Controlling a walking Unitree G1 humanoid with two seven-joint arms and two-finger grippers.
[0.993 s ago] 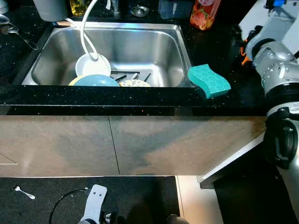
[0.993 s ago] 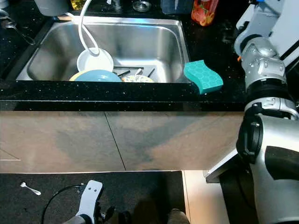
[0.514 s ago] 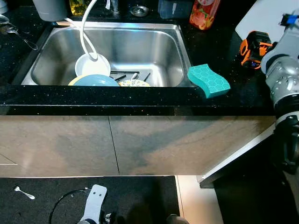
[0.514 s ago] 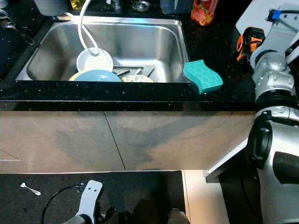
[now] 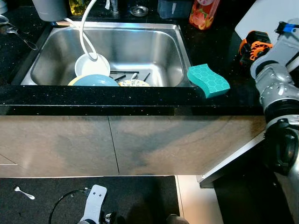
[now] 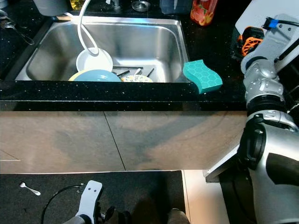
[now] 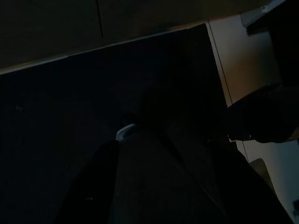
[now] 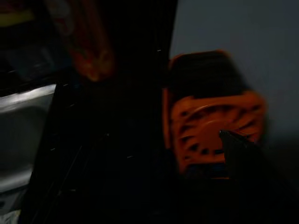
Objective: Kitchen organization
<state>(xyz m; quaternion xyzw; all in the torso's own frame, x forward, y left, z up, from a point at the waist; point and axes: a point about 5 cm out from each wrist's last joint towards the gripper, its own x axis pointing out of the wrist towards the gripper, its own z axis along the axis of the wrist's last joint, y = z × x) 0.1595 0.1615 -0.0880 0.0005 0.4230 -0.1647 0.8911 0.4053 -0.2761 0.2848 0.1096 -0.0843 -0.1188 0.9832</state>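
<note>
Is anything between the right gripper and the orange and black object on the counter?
Nothing visible. The right wrist view looks straight at the orange and black object with only bare black counter before it. The teal sponge lies apart, by the sink's edge.

Orange tool: partly hidden behind the right arm.
Red bottle: top cut off.
Left wrist view: too dark to read.
</note>
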